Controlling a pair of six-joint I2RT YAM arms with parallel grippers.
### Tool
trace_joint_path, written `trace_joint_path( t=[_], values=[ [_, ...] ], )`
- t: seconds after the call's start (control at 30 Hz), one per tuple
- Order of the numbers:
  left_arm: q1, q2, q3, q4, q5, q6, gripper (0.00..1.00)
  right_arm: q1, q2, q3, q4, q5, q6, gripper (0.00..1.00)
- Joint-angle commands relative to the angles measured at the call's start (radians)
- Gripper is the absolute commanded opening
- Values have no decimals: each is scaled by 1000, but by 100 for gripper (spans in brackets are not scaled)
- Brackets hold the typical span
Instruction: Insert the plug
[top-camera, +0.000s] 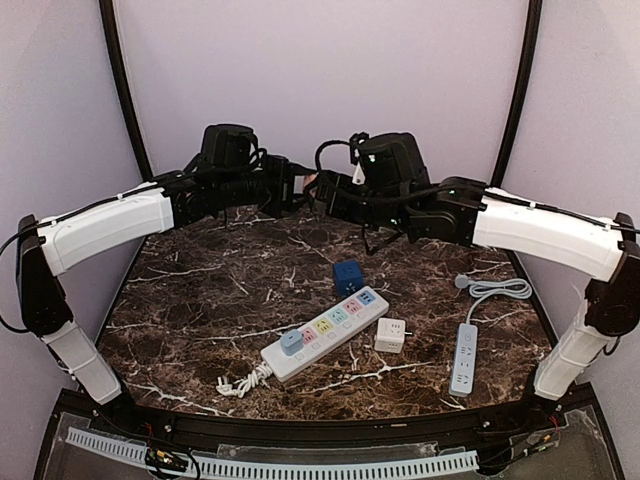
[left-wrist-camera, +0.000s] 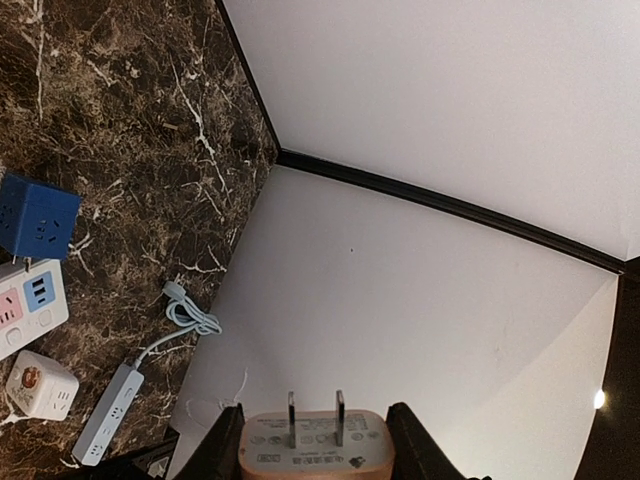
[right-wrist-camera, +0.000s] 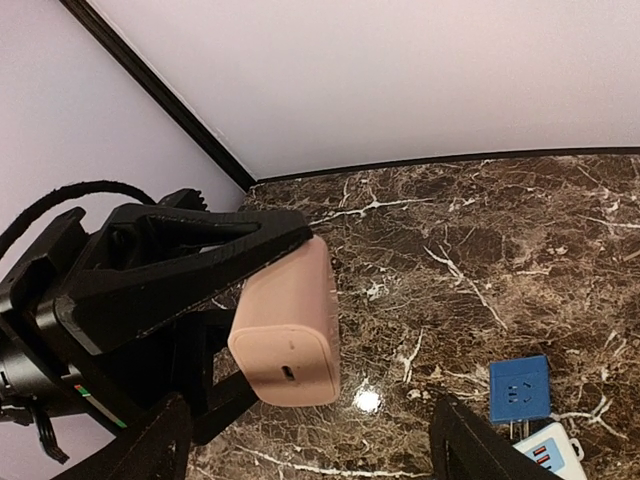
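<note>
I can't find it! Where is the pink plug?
The pink plug is held in the left gripper, up in the air over the back of the table.

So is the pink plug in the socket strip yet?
Out. The left gripper holds the pink plug in the air, prongs bare; the socket strip lies on the table.

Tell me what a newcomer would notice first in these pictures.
The pink plug stands out first, clamped in the left gripper above the far side of the dark marble table, its two prongs pointing outward. The right gripper faces it with jaws wide apart. Nearer the front, a white power strip with pastel sockets lies on the marble, a blue cube socket just behind it.
</note>
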Motion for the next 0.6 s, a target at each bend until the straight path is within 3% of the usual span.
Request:
trace_joint_path(
  t=[0.0,0.57],
  values=[
    [3,-27,-20,27,-2,-18,1,-7,32,37,29,26,19,80],
    [2,-2,-13,53,15,-37,1,-54,114,91,75,51,-29,57]
  ],
)
